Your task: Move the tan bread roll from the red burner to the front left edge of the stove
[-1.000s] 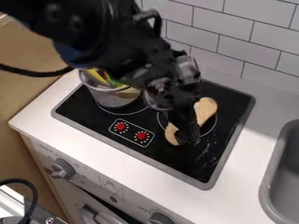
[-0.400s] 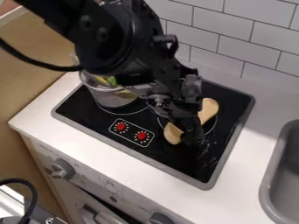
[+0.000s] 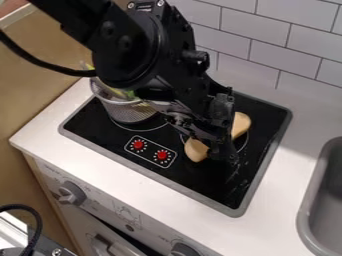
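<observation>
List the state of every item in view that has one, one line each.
Pincer, pointing down at the tan object.
Tan object, set at a slant, middle hidden.
Mesh basket, upright, holding something yellow-green.
Cooktop, marked with pale streaks.
Red knobs, setting unclear.

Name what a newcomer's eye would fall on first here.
Probably the bulky black robot arm, slanting down from the upper left. Next, the pale tan piece with rounded ends on the black cooktop, its middle hidden behind the pincer. The two red dials also stand out, near the cooktop's front edge.
</observation>
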Action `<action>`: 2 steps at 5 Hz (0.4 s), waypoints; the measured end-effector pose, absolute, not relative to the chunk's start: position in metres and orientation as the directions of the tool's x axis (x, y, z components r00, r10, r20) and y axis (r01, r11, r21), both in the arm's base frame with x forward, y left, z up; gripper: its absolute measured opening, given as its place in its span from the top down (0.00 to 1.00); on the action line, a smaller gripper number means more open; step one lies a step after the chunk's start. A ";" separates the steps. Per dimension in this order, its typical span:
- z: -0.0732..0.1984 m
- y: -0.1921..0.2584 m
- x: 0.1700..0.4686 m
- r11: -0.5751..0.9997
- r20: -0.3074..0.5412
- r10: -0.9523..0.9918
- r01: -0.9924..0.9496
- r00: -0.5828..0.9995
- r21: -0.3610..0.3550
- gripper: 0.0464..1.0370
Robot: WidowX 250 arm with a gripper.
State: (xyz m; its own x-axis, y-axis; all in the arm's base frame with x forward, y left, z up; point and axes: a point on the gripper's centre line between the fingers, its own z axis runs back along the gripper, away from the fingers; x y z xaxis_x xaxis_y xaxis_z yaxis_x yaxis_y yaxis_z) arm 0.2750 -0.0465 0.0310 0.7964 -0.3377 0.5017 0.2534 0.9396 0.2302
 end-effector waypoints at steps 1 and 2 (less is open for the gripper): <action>0.031 -0.047 0.273 0.947 0.495 -0.318 0.247 0.808 0.206 0.44; 0.031 -0.047 0.272 0.952 0.489 -0.305 0.242 0.817 0.189 0.44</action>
State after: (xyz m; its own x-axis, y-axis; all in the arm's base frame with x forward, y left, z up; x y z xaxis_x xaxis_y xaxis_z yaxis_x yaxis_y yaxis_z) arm 0.2719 -0.0472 0.0310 0.8174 -0.3052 0.4886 0.2424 0.9516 0.1889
